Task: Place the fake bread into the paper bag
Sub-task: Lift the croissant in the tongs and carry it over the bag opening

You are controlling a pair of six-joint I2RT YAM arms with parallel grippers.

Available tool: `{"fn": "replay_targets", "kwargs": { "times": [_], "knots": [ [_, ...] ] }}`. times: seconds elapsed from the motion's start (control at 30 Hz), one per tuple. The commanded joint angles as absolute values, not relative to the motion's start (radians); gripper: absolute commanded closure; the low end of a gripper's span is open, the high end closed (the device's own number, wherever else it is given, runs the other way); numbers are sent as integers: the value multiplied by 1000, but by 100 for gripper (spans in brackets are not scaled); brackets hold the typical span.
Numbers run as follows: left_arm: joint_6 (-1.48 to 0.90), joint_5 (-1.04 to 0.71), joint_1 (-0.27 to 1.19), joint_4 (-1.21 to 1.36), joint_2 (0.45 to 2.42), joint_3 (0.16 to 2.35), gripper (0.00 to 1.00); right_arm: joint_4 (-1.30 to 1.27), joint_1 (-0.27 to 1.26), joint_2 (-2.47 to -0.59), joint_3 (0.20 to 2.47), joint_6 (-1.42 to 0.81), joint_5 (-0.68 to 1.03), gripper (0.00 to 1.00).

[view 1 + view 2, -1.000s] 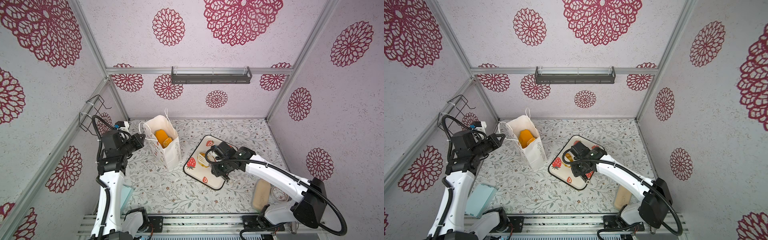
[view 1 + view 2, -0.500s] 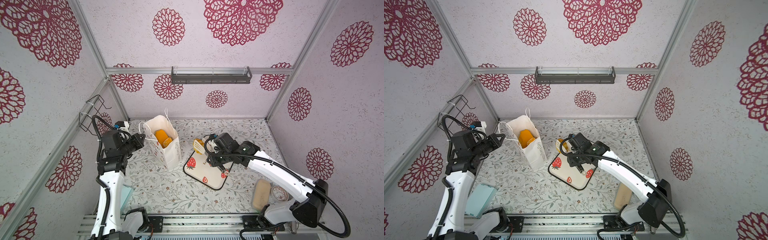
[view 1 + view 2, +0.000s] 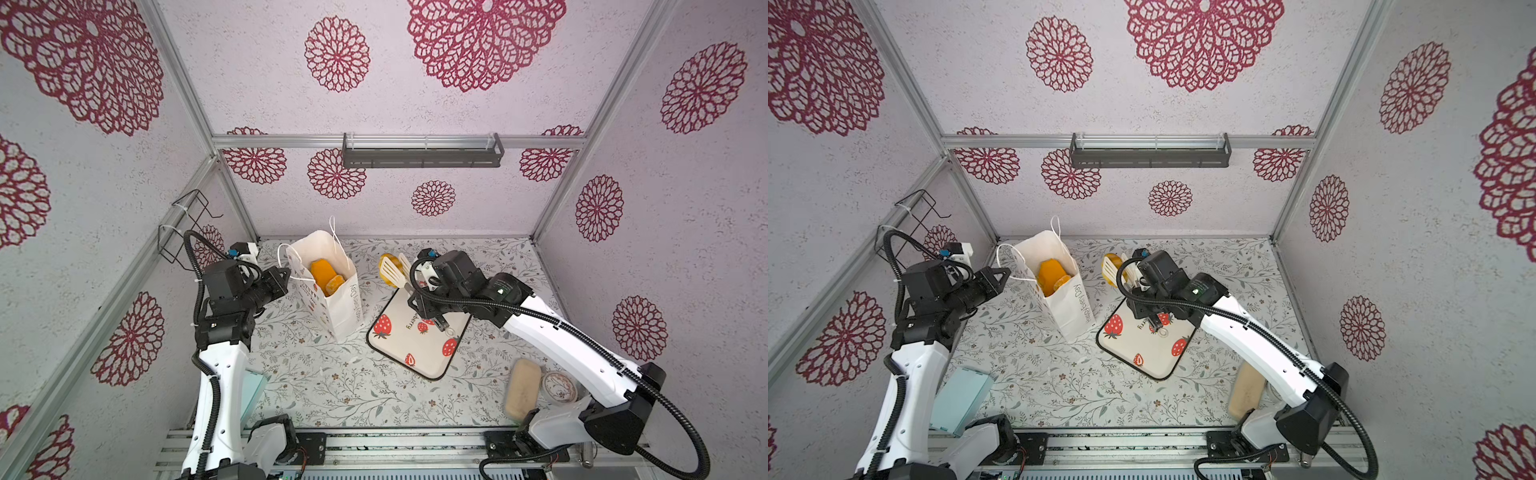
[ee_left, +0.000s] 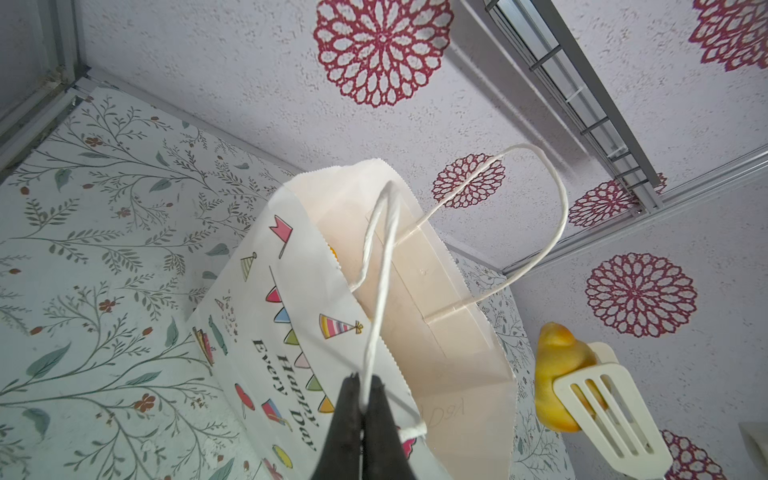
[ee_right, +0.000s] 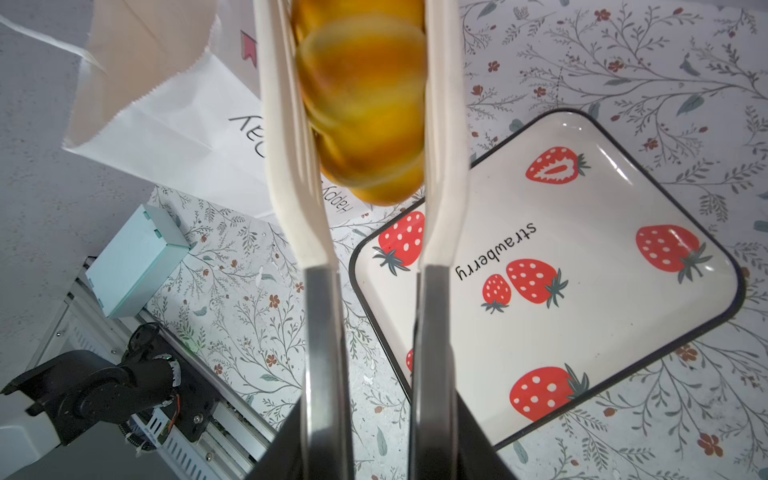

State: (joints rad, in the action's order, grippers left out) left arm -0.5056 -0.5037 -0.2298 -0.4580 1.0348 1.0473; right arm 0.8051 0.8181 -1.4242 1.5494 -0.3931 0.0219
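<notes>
The white paper bag (image 3: 337,309) (image 3: 1068,305) (image 4: 286,332) stands upright and open, with two pieces of orange fake bread (image 3: 322,272) (image 3: 1050,271) inside. My left gripper (image 3: 286,272) (image 3: 1007,273) (image 4: 365,384) is shut on the bag's near cord handle (image 4: 380,270). My right gripper (image 3: 417,286) (image 3: 1138,284) (image 5: 374,436) is shut on white slotted tongs (image 3: 390,270) (image 3: 1111,268) (image 4: 611,415) (image 5: 440,166). The tongs clamp a glossy golden fake bread (image 3: 385,258) (image 3: 1111,258) (image 4: 557,374) (image 5: 365,104) in the air, just right of the bag's mouth.
The strawberry-print tray (image 3: 415,345) (image 3: 1142,357) (image 5: 582,332) lies under the right arm with nothing on it. A pale beige block (image 3: 521,388) (image 3: 1246,392) and a small round dish (image 3: 559,386) sit front right. A teal box (image 3: 959,399) (image 5: 137,257) lies front left.
The right arm has lifted the tongs and bread off the tray and carried them back and left toward the bag. The left arm has held still.
</notes>
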Motion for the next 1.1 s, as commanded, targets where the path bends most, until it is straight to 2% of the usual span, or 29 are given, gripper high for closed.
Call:
{"fn": "replay_targets", "kwargs": {
  "times": [0.0,1.07],
  "knots": [
    [-501,-497,-232,-448,1037,1038,100,758,819,-1430,1627,-352,15,61],
    [-499,-492,-232,-449,1036,1037,100,741,944,-1764,2099,-275,120,61]
  ]
}}
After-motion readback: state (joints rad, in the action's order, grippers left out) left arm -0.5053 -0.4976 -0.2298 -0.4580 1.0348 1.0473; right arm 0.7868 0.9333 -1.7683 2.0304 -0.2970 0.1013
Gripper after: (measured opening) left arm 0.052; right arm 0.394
